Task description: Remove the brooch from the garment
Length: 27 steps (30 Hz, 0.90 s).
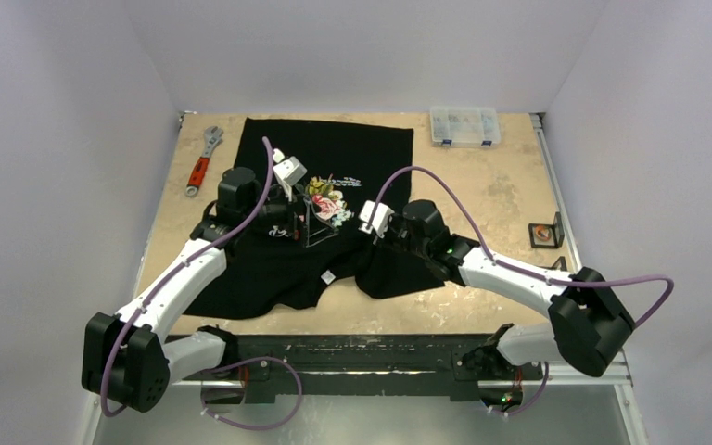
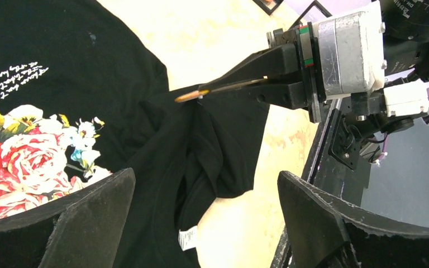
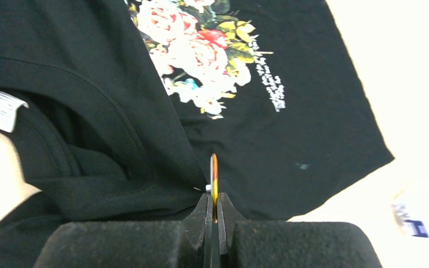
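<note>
Red-handled wrench (image 1: 201, 161) back left, clear parts box (image 1: 464, 126) back rt, tan table (image 1: 501, 190)

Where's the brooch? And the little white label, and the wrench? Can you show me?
brooch (image 3: 214, 177): right wrist view, on its thin golden edge.
white label (image 3: 1, 110): right wrist view, on the middle of the tag.
wrench (image 1: 197, 173): top view, on its red handle.

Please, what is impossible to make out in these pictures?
- Brooch: the right wrist view shows only its edge; a garment fold hides where its pin goes in.
- Clear box: top view, contents too small.
- Small framed object: top view, too small to identify.
</note>
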### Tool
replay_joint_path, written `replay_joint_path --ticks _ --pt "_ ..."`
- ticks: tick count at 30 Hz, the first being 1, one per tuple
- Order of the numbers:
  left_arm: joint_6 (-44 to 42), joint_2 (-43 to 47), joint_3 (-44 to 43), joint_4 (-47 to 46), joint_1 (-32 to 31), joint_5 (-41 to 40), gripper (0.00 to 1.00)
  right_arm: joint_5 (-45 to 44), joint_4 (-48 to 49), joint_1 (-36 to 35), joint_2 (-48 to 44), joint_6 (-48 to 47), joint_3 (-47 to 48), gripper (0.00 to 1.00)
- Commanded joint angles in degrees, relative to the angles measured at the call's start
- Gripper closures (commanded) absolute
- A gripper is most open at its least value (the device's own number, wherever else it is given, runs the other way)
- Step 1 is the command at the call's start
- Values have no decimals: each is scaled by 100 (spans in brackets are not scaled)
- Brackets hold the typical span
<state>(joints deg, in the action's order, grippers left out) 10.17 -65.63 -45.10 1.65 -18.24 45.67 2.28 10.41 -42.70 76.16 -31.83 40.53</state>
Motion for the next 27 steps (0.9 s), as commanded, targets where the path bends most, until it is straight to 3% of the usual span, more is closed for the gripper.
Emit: replay_joint_path --ticks 1,11,18,21,27 --pt "-232 87 -55 74 57 -82 0 -635 817 7 126 -802 -116 100" --pt "-231 10 -90 55 75 -129 0 -711 1208 7 148 -1549 -603 100" --pt "-209 102 -32 114 131 -191 0 -770 717 465 258 -1031 -220 100" --pt "-238 108 -26 108 168 -152 0 -73 -202 954 150 -354 375 100" --pt "-435 -1 -127 -8 207 425 4 2404 -2274 1950 456 1653 1988 100"
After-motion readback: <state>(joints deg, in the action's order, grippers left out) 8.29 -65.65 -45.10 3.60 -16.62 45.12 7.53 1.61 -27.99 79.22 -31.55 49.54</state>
